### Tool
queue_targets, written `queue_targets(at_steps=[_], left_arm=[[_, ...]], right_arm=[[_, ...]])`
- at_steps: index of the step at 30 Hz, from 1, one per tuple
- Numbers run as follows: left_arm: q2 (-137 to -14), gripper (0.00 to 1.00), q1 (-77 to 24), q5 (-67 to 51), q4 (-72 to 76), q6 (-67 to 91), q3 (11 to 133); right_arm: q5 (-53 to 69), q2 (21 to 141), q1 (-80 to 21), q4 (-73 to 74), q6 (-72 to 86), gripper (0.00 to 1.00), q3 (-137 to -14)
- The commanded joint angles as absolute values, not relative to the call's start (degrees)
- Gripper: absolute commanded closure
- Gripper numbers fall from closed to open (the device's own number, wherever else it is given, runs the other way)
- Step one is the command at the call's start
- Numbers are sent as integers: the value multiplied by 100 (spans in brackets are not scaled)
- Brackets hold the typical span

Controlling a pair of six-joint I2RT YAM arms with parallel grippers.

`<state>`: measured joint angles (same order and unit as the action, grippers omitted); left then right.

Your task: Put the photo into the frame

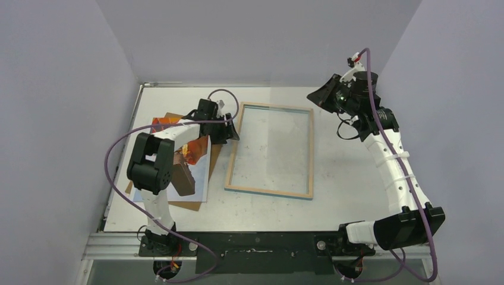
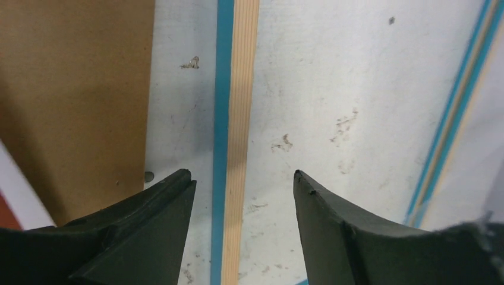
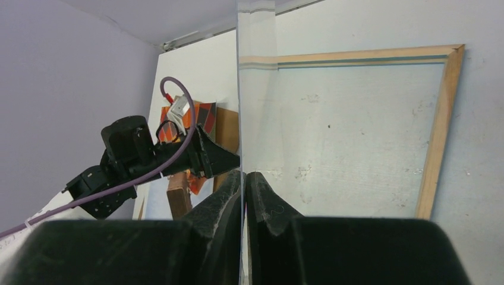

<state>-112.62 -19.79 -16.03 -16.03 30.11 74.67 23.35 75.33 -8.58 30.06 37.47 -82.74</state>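
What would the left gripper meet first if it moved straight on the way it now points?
Probably the frame: its wooden rail lies between the fingers of the open left gripper, though the fingertips may straddle it and touch the table. Depth is unclear.

Lighting: bright, even, diffuse, from overhead; white table [image 1: 350, 199] slightly washed out.
Shadows: faint, soft-edged, beneath the arms [image 1: 178, 134].
Left wrist view: left gripper [image 2: 243, 181] close to the lens, soft; frame [image 2: 457, 107] rail at far right smeared.
Right wrist view: clear sheet [image 3: 257, 89] edge-on, a pale reflective band offsetting lines behind it.
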Motion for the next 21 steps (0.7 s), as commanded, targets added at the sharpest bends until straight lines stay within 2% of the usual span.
queue_targets(at_steps=[1, 6, 11, 16, 21], left_arm=[[-10283, 37, -1444, -2324, -1538, 3038, 7631], [-9915, 33, -962, -2457, -1812, 2518, 8035], [-9778, 32, -413, -2582, -1734, 2475, 7933], [-9734, 35, -351, -2375, -1648, 2215, 7617], [-9756, 41, -377, -2299, -1591, 2085, 7341]], right_arm=[[2307, 7657, -1163, 2767, 3957, 95, -8768], [2681, 7760, -1537, 2293, 4509, 95, -8865], [3227, 7613, -1495, 1323, 5309, 95, -8182], [3390, 7798, -1474, 447, 5738, 95, -6850], [3201, 8250, -1399, 39, 5395, 95, -6057]])
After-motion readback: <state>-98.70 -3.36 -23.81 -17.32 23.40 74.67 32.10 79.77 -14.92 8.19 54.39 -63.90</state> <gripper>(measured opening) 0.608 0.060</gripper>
